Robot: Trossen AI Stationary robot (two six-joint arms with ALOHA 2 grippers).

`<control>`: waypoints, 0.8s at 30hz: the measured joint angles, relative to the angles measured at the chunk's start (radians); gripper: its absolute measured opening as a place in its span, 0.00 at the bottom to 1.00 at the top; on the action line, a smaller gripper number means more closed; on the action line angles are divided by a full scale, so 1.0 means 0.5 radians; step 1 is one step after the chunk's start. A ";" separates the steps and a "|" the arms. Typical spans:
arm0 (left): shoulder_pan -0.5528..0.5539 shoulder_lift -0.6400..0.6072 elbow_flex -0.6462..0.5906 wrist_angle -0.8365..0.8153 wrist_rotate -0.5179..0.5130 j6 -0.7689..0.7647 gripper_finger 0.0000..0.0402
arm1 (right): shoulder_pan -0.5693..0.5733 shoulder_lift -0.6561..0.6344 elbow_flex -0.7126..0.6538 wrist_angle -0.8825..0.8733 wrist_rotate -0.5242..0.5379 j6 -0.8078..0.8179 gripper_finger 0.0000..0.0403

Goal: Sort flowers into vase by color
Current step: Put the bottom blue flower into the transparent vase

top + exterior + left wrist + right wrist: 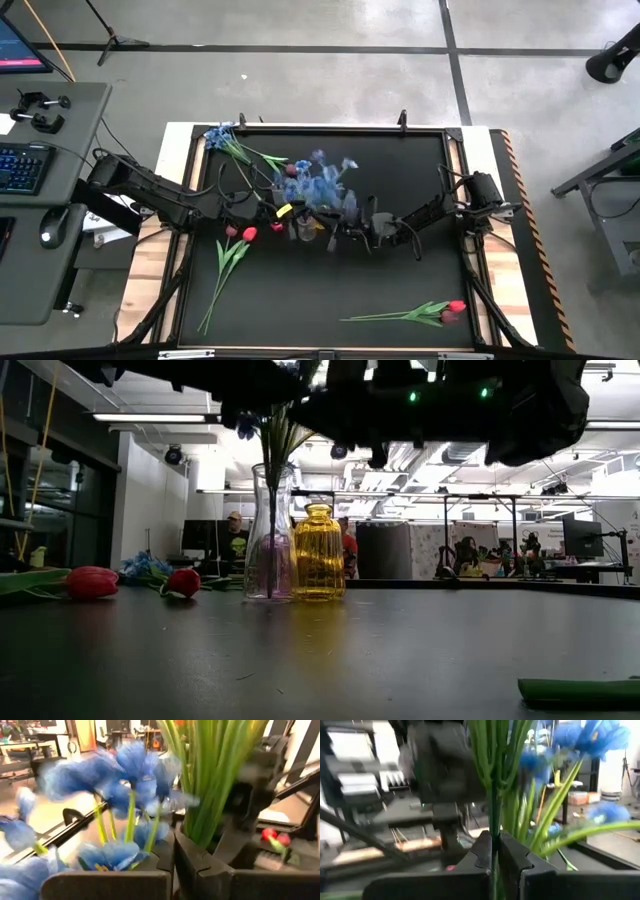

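A bunch of blue flowers [325, 185] stands upright with its green stems [272, 450] in the clear vase [270, 535]. An amber vase [318, 550] stands beside it. My right gripper [493, 851] reaches in from the right above the vase, shut on a stem. My left gripper [173, 857] comes from the left, shut, with the stem bundle [205, 790] close behind its fingertips. Two red tulips [240, 233] lie left of the vases, and two more tulips lie near the front right. More blue flowers [222, 137] lie at the far left. My left gripper is shut with the stem bundle right behind one fingertip [192, 852]; I cannot tell whether it touches the stems. My right gripper pinches one thin green stem [493, 827] of the blue bunch between its two fingertips. The fingers come level from the table's right and lie across the stem. The stem stands upright, running down toward the clear vase.
The black mat [420, 270] has bare room at the near middle and far right. A green stem [580, 690] lies close to the low camera. A side desk with a keyboard [20, 165] stands left of the table. People sit in the room behind.
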 joint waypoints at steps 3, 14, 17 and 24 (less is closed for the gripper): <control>0.000 0.000 0.001 -0.010 0.003 0.001 0.00 | 0.000 -0.002 -0.001 -0.061 0.004 0.047 0.00; 0.000 0.000 0.001 -0.015 0.001 -0.001 0.00 | 0.031 -0.002 -0.001 -0.083 0.005 0.147 0.02; -0.001 0.000 0.000 -0.015 0.001 0.000 0.00 | 0.044 -0.002 -0.001 -0.080 0.014 0.184 0.04; 0.000 0.000 0.000 -0.013 -0.007 0.000 0.00 | 0.044 -0.002 -0.001 -0.164 0.033 0.438 0.19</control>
